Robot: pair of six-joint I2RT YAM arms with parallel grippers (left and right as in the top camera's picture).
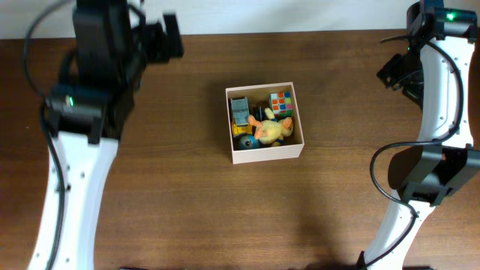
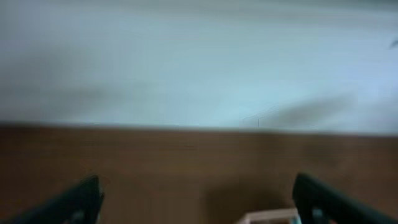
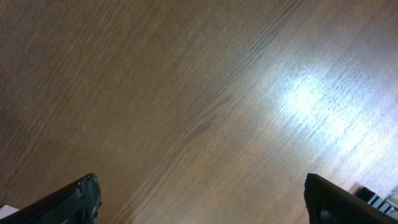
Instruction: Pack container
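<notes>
**Overhead.** The left arm (image 1: 94, 90) rises nearest the lens at ten o'clock, and its jaws reach toward the far edge of the bench (image 1: 172, 210). The right arm (image 1: 439, 97) stands at three o'clock, with its jaws near two o'clock. Both sets of jaws are spread wide and hold nothing.

The container (image 1: 267, 153) sits flat at the centre, well apart from both arms. Inside it are a colour cube (image 1: 280, 103) at the one o'clock corner, a yellow plush toy (image 1: 268, 131) in the middle, a grey toy (image 1: 240, 110) at ten o'clock and a small blue-and-yellow thing (image 1: 245, 141) at seven o'clock.

No loose toy shows on the wood, so the packing looks finished or nearly so. No lid is in sight, so I cannot tell if a closing step is left. Bare wood rings the box on every side, which leaves free approach.

**Left wrist.** This view is blurred. Two dark fingertips (image 2: 81, 202) stand far apart at seven and five o'clock with nothing between them. The bench edge crosses mid-frame with a pale wall (image 2: 199, 62) behind it, so there is little room ahead. I cannot make out a whitish scrap (image 2: 267, 216) at six o'clock.

**Right wrist.** The wide-set fingertips (image 3: 78, 199) are empty and frame bare wood with a glare patch at two o'clock. Nothing obstructs them.
</notes>
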